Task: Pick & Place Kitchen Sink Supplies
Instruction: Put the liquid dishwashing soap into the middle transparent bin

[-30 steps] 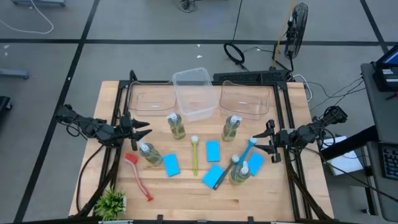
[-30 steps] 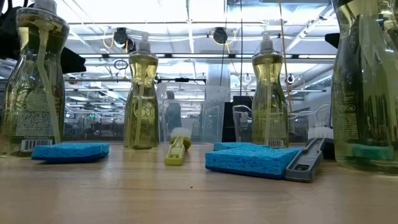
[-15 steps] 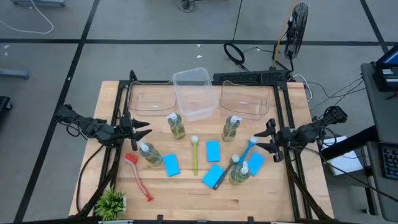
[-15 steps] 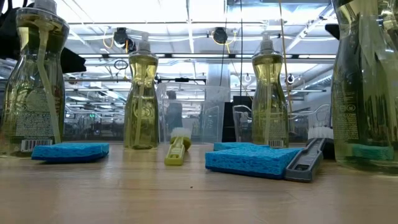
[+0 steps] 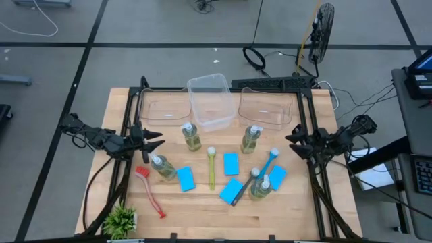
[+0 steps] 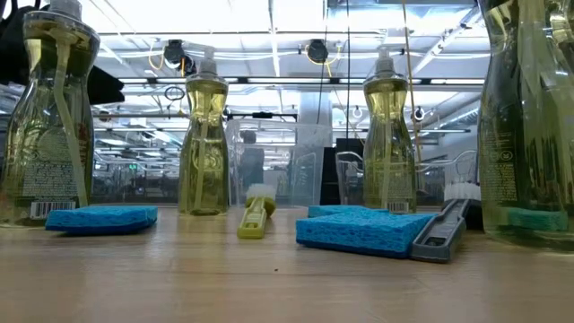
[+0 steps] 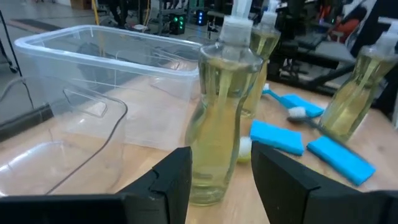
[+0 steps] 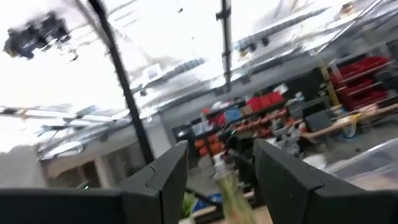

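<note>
Four pump bottles of yellow-green liquid stand mid-table: one [image 5: 191,136] near the tubs, one [image 5: 251,138] to its right, one [image 5: 162,167] by my left gripper, one [image 5: 261,187] at the front right. Light-blue sponges [image 5: 185,179] [image 5: 231,163] [image 5: 231,191] lie among them. A red brush [image 5: 150,191], a yellow-green brush [image 5: 211,167] and a blue brush [image 5: 268,162] lie flat. My left gripper [image 5: 152,140] is open at the table's left, facing a bottle [image 7: 222,118] that stands a little beyond its fingertips. My right gripper [image 5: 295,140] is open and empty at the right, tilted upward.
Three clear plastic tubs stand at the back: middle [image 5: 211,101], left [image 5: 162,108], right [image 5: 266,106]. A small potted plant [image 5: 120,219] sits at the front left corner. Black frame rails [image 5: 129,135] run along both table sides. A fourth sponge [image 5: 277,177] lies by the front right bottle.
The right gripper has swung away from the blue brush toward the back of the table and tilted upward. The left arm and all the supplies have stayed put.
</note>
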Action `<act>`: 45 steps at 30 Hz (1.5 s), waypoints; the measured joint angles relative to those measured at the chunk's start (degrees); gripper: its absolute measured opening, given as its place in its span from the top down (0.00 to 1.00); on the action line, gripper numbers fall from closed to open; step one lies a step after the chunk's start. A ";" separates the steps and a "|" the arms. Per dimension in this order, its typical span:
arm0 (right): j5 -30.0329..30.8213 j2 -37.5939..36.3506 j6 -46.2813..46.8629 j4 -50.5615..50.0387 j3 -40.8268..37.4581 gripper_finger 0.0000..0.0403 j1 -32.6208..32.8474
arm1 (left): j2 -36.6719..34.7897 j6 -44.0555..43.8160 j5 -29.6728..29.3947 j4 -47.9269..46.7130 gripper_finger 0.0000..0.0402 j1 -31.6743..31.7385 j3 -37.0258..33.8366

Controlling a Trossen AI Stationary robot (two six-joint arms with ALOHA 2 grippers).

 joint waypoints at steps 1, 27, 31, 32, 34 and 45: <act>1.29 0.00 -0.38 0.45 0.00 0.58 -0.02 | -0.01 -0.67 0.03 0.65 0.59 -0.01 0.00; 16.54 29.17 -6.67 -8.88 20.78 0.61 0.00 | -0.02 17.90 -7.20 24.82 0.59 -0.02 0.02; 23.69 37.96 -6.75 -17.44 28.64 0.60 -0.04 | 0.00 19.44 -8.30 24.95 0.59 -0.01 0.02; 25.18 39.69 -6.88 -19.28 30.20 0.59 -0.02 | -0.01 19.75 -8.34 24.96 0.59 -0.01 0.02; 27.63 42.42 -6.38 -22.22 32.54 0.57 0.00 | -0.01 20.07 -8.37 24.97 0.59 -0.01 0.02; 29.42 46.29 -3.53 -24.30 35.30 0.36 0.00 | -0.01 21.73 -8.55 24.95 0.56 -0.01 0.02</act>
